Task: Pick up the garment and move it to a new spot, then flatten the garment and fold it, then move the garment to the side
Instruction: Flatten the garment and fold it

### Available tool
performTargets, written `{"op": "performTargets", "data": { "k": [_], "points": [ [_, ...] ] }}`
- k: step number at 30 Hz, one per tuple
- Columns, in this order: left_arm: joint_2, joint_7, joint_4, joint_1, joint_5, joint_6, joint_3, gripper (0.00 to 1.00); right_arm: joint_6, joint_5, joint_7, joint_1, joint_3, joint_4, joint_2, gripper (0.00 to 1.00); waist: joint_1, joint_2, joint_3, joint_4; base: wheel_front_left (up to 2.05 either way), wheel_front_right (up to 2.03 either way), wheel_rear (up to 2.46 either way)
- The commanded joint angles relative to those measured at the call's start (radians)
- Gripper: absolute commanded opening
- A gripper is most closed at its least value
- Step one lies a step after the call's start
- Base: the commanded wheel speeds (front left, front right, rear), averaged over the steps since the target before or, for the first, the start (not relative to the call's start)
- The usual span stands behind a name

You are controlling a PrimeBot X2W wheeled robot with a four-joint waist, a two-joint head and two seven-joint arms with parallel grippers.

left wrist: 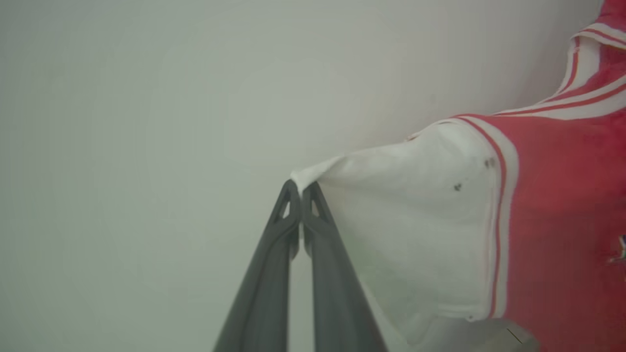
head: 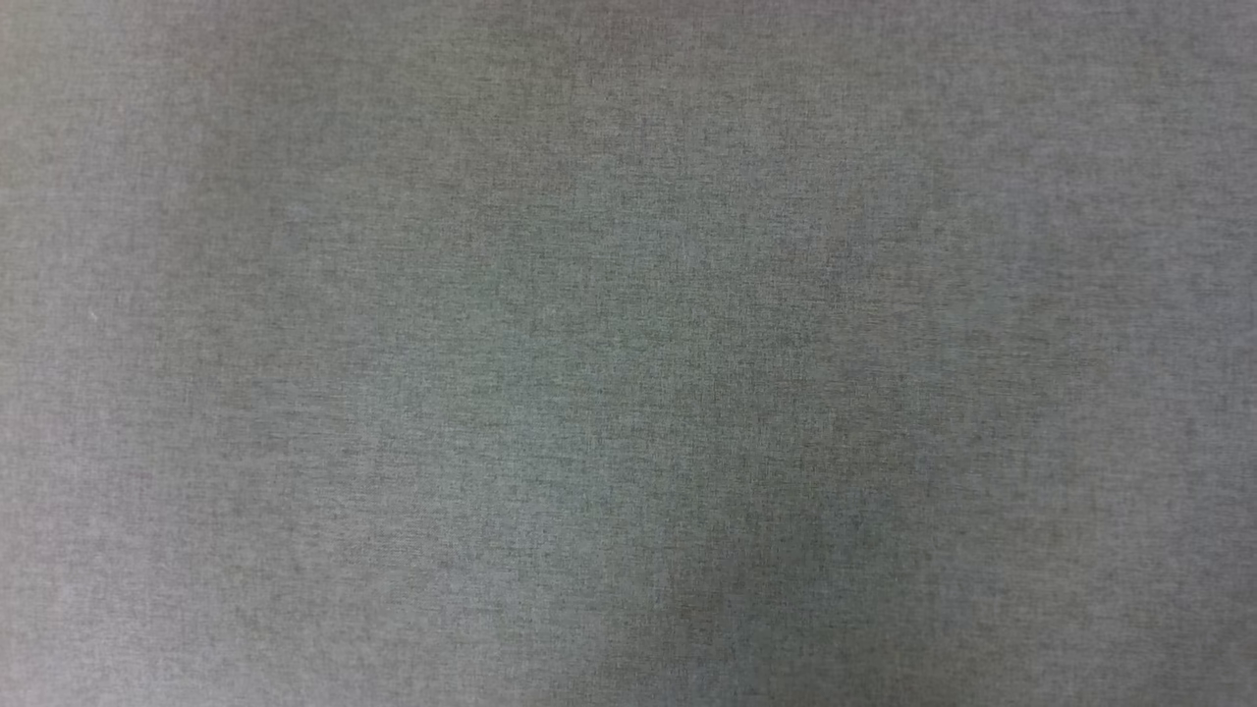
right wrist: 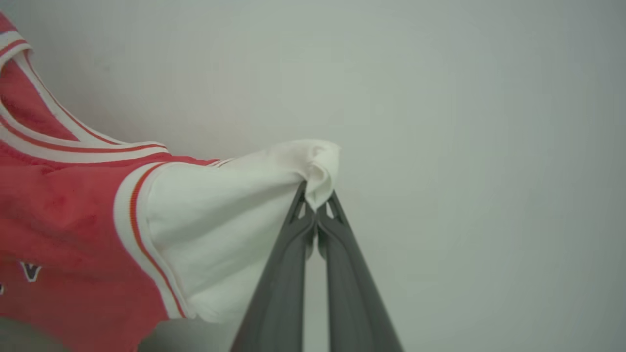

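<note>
The garment (left wrist: 552, 205) is a red jersey with white short sleeves and red-and-white striped trim. It hangs stretched between my two grippers. In the left wrist view my left gripper (left wrist: 301, 188) is shut on the tip of one white sleeve (left wrist: 415, 225), with the red body off to the right. In the right wrist view my right gripper (right wrist: 317, 198) is shut on the bunched end of the other white sleeve (right wrist: 230, 215), the garment (right wrist: 63, 230) spreading left. Part of a black, white-outlined letter (right wrist: 30, 270) shows on the red front.
A plain pale wall or surface (left wrist: 146, 146) lies behind the garment in both wrist views. The head view looks down on a flat grey woven surface (head: 628, 353).
</note>
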Motion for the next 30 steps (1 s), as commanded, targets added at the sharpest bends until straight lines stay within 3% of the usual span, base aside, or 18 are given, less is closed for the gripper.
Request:
{"op": "performTargets", "data": {
  "k": [1, 12, 20, 30],
  "points": [
    [-0.008, -0.015, 0.008, 0.031, -0.012, -0.003, 0.000, 0.00, -0.001, 0.010, -0.017, 0.041, 0.018, 0.008, 0.001, 0.00, -0.0002, -0.0001, -0.005, -0.002, 0.00, 0.00, 0.00],
    [-0.022, -0.069, -0.059, 0.454, -0.119, -0.005, 0.005, 0.00, -0.001, 0.149, -0.155, 0.436, 0.106, 0.009, -0.003, 0.00, -0.0002, -0.0001, -0.104, -0.026, 0.00, 0.00, 0.00],
    [0.047, -0.071, -0.251, 0.854, -0.207, 0.076, 0.068, 0.00, -0.001, 0.250, -0.211, 0.753, 0.140, -0.063, 0.000, 0.00, -0.0002, -0.0001, -0.224, -0.048, 0.00, 0.00, 0.00],
    [0.180, -0.062, -0.476, 1.287, -0.320, 0.177, 0.054, 0.00, -0.001, 0.311, -0.216, 1.114, 0.112, -0.165, -0.067, 0.00, -0.0002, -0.0001, -0.352, -0.068, 0.00, 0.00, 0.00]
  ]
}}
